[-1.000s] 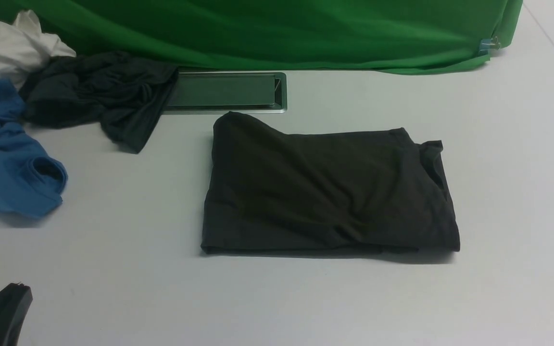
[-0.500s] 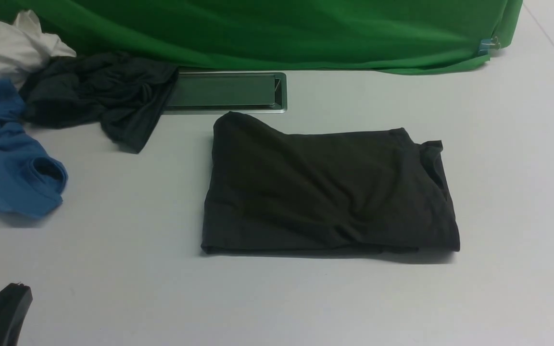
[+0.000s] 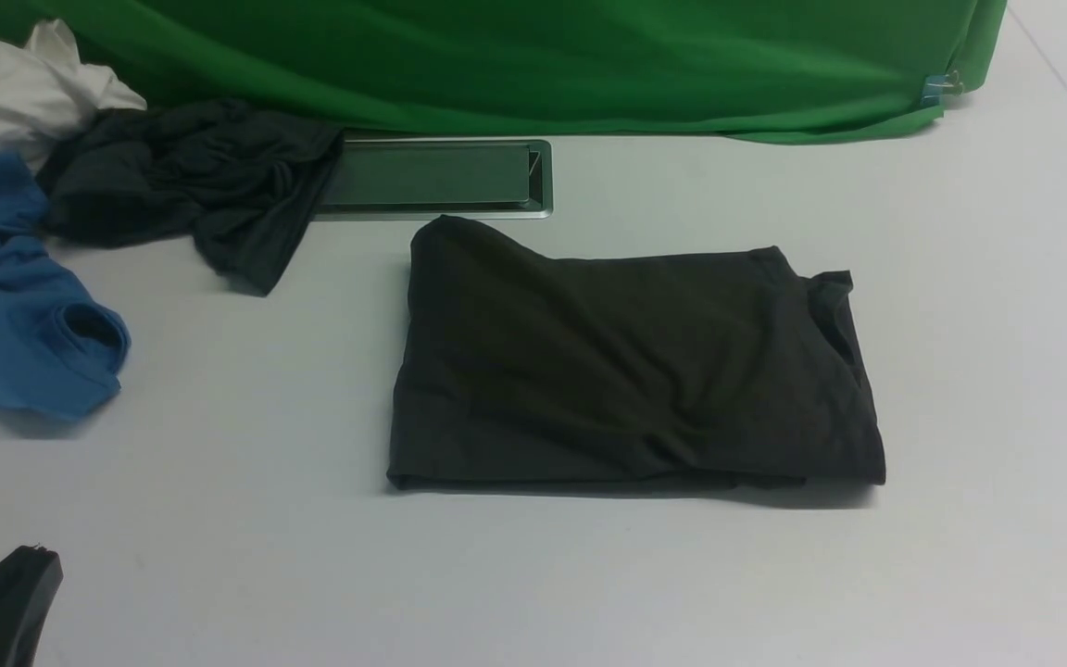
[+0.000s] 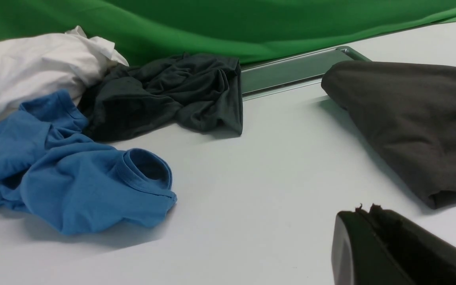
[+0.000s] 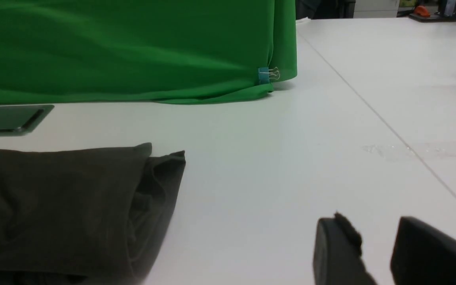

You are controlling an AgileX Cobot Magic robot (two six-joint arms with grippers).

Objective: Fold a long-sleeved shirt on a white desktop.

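The white desktop (image 3: 960,306) ran back to a green cloth backdrop (image 3: 533,56), with a silver-framed hatch (image 3: 432,176) set into it just in front of the cloth. The long-sleeved shirt (image 3: 631,371) lay on the desktop as a squarish folded bundle, sleeves tucked out of sight, one bunched edge sticking out on its right side. Looked pretty much folded to me, which would explain why both claws were parked off the cloth.

The left claw (image 4: 364,215) sat low over bare table with its jaws pressed together and nothing between them. The shirt's near corner was just beyond and to the right of it, not touching. Further out ahead and to its left was a spare pile: a blue shirt (image 4: 73,174), a dark grey garment (image 4: 164,97) and a white cloth (image 4: 30,67), dumped well clear, I'd guess so they stay out of the folding.

The right claw (image 5: 374,245) had its jaws parted with a clear gap, holding nothing, table showing between them. The shirt sat off to its left, well apart.
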